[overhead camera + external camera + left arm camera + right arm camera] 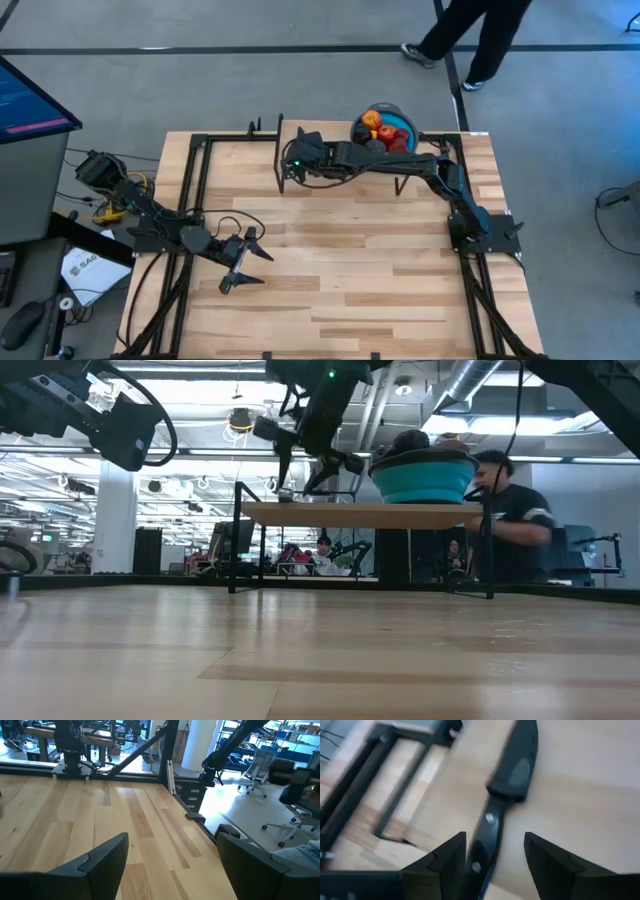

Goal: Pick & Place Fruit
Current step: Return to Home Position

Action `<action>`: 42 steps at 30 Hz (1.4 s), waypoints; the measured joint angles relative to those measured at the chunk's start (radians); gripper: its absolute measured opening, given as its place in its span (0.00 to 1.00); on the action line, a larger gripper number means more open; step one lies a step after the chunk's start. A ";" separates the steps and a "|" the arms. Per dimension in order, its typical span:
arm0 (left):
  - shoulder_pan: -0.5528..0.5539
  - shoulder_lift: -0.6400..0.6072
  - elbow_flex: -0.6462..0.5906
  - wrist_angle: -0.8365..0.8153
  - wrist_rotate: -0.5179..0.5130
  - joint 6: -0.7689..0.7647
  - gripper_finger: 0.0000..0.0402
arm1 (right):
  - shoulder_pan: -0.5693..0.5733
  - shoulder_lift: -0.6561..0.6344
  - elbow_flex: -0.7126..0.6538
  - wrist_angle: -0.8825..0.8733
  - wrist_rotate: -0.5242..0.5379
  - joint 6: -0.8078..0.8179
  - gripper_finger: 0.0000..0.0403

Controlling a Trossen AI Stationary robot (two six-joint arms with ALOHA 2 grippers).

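Observation:
Several small red, orange and dark toy fruits (380,130) lie heaped in the blue bowl (402,122), which stands on the raised wooden shelf (360,513) at the table's far side. My right gripper (284,172) reaches left along that shelf, away from the bowl, and is open (492,865). Its fingers stand on either side of the handle (487,837) of a slim black knife (515,765) lying flat on the wood. My left gripper (246,266) hovers open over the table's near left part, with only bare wood in front of it (170,870).
The shelf stands on thin black legs (236,540) above the table top. Black frame rails (192,170) run along the table's left and right sides. A person (470,35) walks beyond the far edge; another person (512,520) shows behind the shelf. Open wood lies mid-table (350,250).

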 joint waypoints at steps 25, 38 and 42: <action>0.000 0.000 0.000 0.000 0.003 0.000 0.74 | 0.563 -0.196 0.000 0.044 0.043 -0.690 0.32; 0.000 0.000 0.000 -0.001 -0.022 -0.022 0.74 | 0.680 -0.364 -0.043 -0.161 0.215 -0.563 0.32; 0.000 0.000 0.000 -0.001 -0.022 -0.022 0.74 | 0.739 -0.541 -0.242 -0.120 0.327 -0.497 0.32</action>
